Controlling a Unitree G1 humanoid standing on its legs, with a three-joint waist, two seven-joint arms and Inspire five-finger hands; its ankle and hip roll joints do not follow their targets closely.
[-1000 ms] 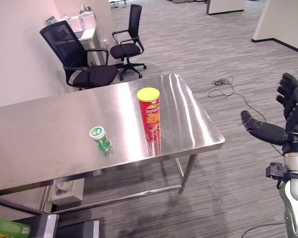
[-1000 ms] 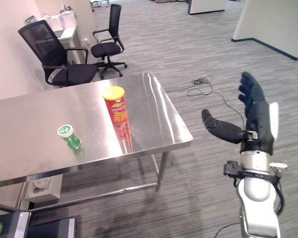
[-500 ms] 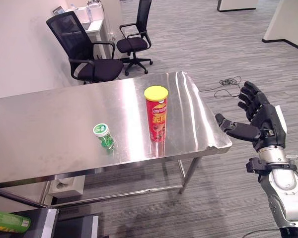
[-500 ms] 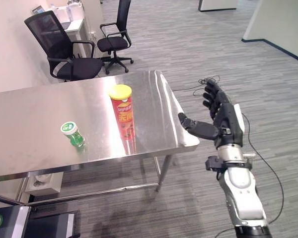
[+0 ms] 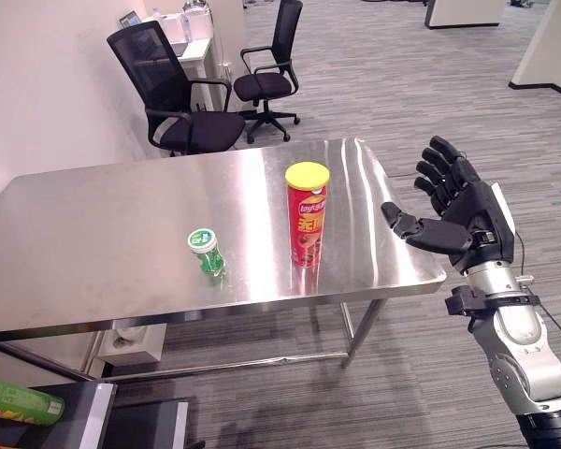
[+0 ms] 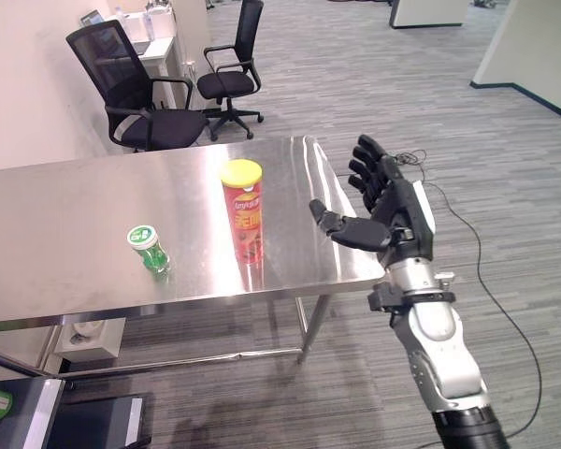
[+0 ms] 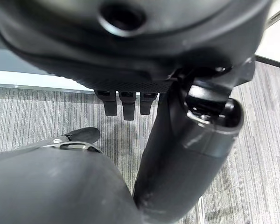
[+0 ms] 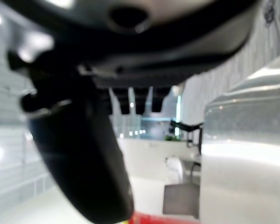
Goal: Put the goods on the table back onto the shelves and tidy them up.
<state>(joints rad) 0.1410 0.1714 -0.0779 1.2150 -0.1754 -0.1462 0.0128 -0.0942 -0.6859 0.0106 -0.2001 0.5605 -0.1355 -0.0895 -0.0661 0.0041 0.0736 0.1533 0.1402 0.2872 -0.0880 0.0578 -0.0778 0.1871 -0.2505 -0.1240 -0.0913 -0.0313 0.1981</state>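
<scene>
A tall red chip can with a yellow lid stands upright near the front right of the steel table. A small green bottle with a white-green cap stands to its left on the same table. My right hand hovers open at the table's right end, fingers spread and thumb toward the can, holding nothing; it is apart from the can. In the left wrist view my left hand hangs over the carpet with straight fingers and nothing in it.
Two black office chairs stand behind the table by a white desk. A green and red can lies on a low surface at the lower left. A white box sits under the table.
My right hand has moved left, from off the table's right end to just above its right edge, nearer the chip can. The camera has shifted too.
</scene>
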